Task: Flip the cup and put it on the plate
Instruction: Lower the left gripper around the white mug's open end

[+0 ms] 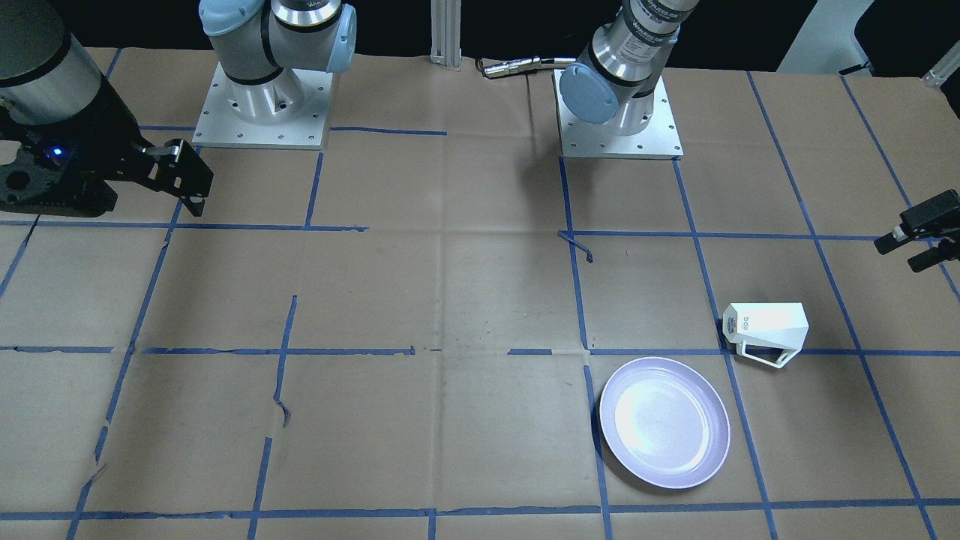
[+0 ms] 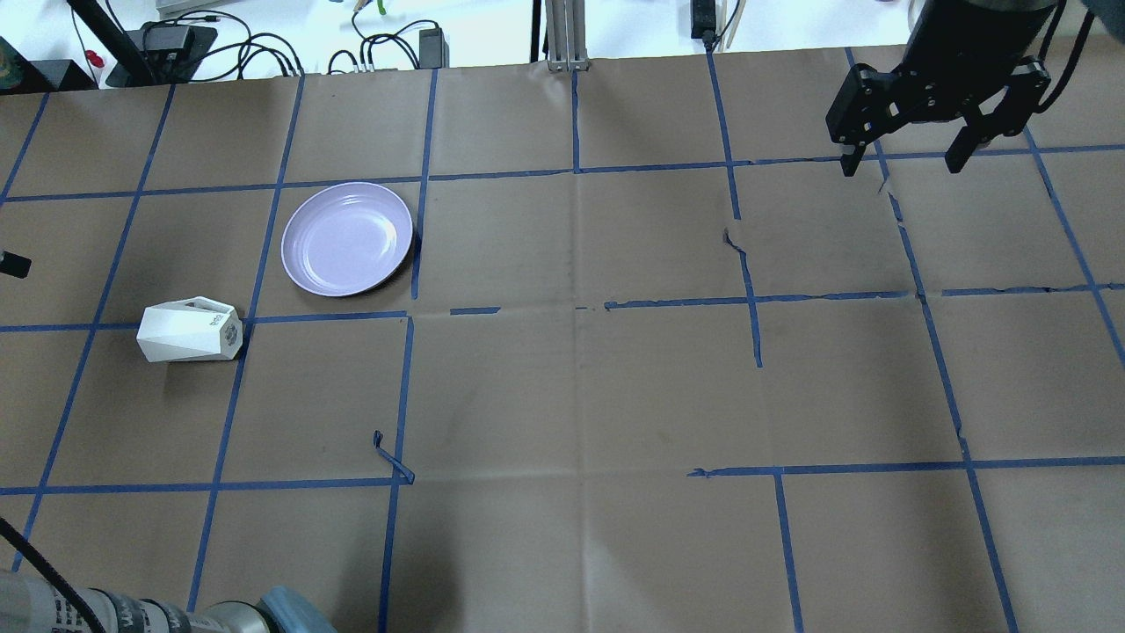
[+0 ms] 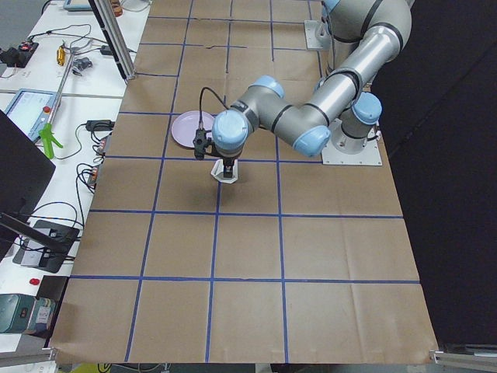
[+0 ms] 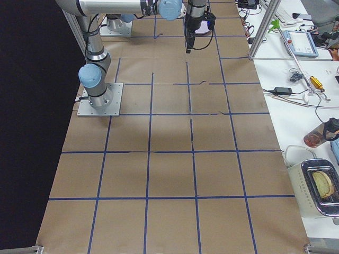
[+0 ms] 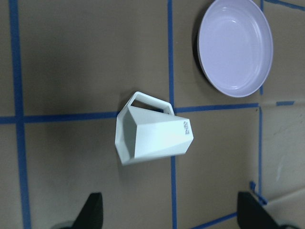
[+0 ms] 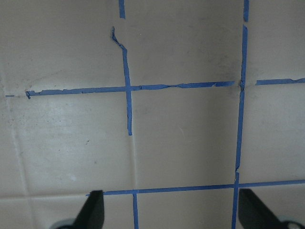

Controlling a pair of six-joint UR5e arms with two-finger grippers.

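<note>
The small white pointy-sided cup [image 5: 152,136] lies on its side on the brown paper table [image 2: 571,396], near the round, shiny, pale purple plate [image 2: 347,239] (they do not touch). The left pincer [image 5: 172,214] hangs above the cup, fingers wide apart, holding nothing. The right pincer [image 2: 903,165], far from the plate, is wide too and holds nothing.

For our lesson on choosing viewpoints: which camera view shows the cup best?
The left wrist view: the cup is large, on its side, handle and logo clear. Front and overhead views show it small; the left side view half hides it; the others miss it.
</note>
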